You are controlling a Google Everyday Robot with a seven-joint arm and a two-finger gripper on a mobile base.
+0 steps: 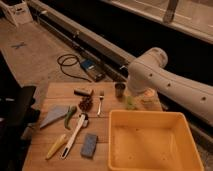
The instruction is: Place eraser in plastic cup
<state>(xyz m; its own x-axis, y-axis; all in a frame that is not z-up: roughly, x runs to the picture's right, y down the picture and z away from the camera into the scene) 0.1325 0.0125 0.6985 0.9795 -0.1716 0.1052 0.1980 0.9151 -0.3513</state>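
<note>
The eraser point(83, 92), a small dark bar, lies on the wooden table point(55, 92) at the far side, left of the fork point(100, 103). The plastic cup point(131, 104), pale green and translucent, stands to the right, just beyond the yellow tub. My white arm point(155, 75) reaches in from the right and bends down over the cup. My gripper point(133, 96) is at the arm's lower end, high above the plastic cup and well to the right of the eraser. It is mostly hidden by the arm.
A dark metallic cup point(120, 90) and an orange-peach dish point(149, 95) flank the plastic cup. A yellow tub point(150, 140) fills the near right. A pine cone point(86, 103), green pod point(69, 116), white-handled brush point(75, 134) and blue-grey block point(89, 145) lie at left.
</note>
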